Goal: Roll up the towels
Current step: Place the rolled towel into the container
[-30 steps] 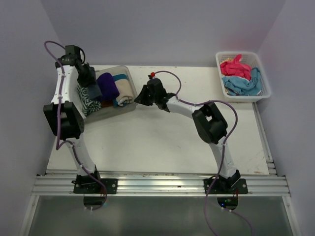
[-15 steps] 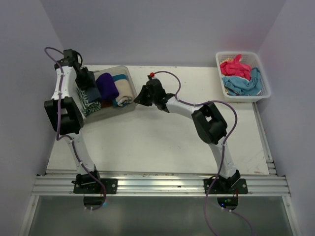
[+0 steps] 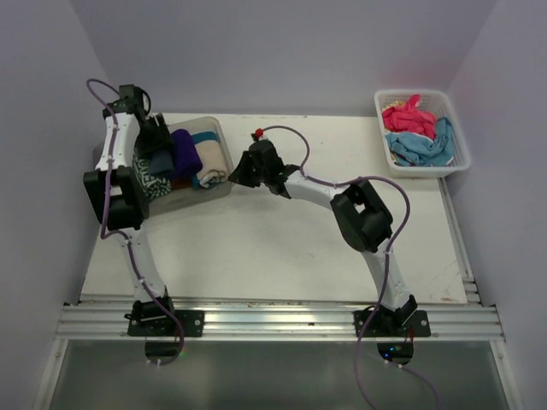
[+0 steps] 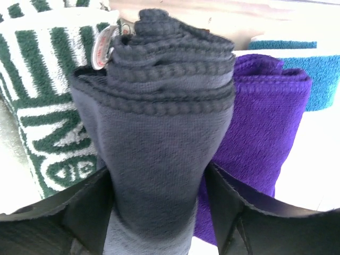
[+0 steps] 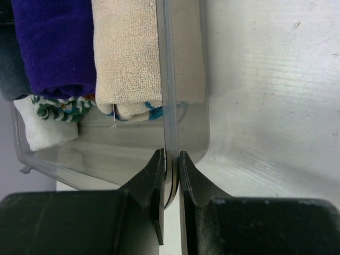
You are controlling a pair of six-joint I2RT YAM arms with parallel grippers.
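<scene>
Five rolls [image 3: 186, 154]: packed side by side in clear tub [image 5: 168, 79], far left of table [image 3: 282, 248].
Navy roll [image 4: 164, 133]: between green-striped roll [image 4: 48, 106] and purple roll [image 4: 255, 133]; long axis parallel to theirs, layered end pointing away from claw.
Left claw [image 4: 159, 178]: fingers flanking navy roll, touching both sides; squeezing or slack, can't tell.
Right claw [image 5: 172, 159]: pinching tub's right wall, likely steadying it.
Handling: soft, light, springy, prone to unrolling; best gripped mid-length, across the roll.
Basket [image 3: 462, 147]: far right, loose towels [image 3: 410, 128] not yet rolled.

soft even light; wrist views fairly sharp up close.
</scene>
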